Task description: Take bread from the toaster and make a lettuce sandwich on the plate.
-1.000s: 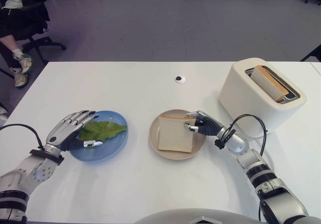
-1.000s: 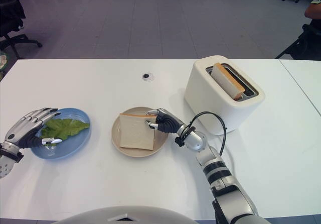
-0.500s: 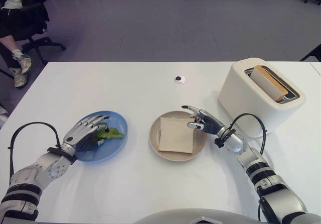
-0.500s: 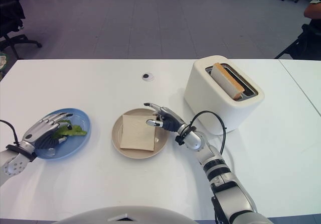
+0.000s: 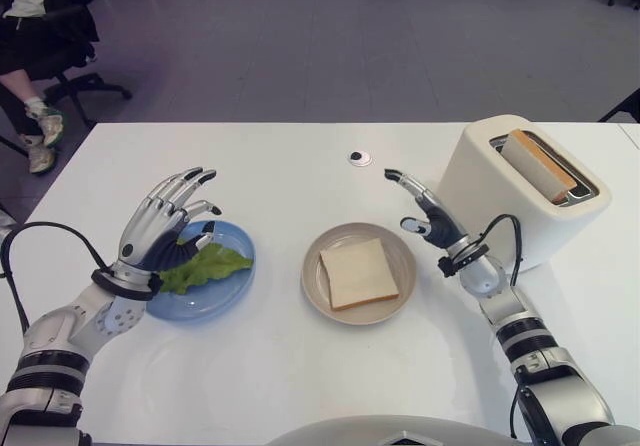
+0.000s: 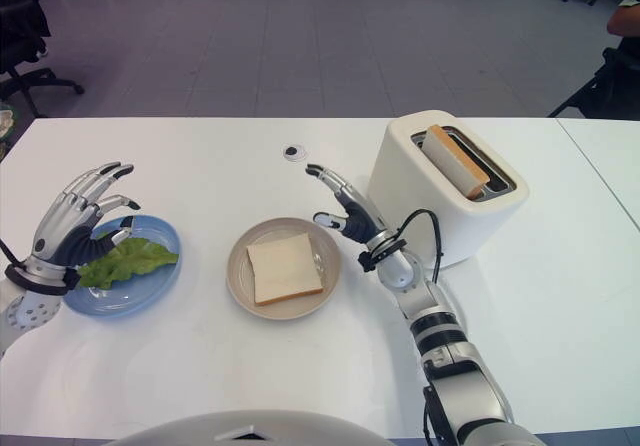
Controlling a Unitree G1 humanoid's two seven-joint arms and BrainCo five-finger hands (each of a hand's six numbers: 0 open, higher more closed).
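White worktop (image 5: 300, 366) is carrying bread (image 5: 358, 274) on the plate (image 5: 392, 251); left hand (image 5: 160, 234) (above lettuce (image 5: 208, 264)) and right hand (image 5: 432, 224) are hovering, fingers spread, empty.

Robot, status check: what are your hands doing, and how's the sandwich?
Both hands open, empty: left hand over the lettuce, right hand beside the toaster. One bread slice on the plate, second slice in the toaster. Nothing in the way.

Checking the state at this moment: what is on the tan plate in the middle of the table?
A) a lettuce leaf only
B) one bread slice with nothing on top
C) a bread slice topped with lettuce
B: the bread slice lies bare on the tan plate, while the lettuce leaf is over on the blue plate.
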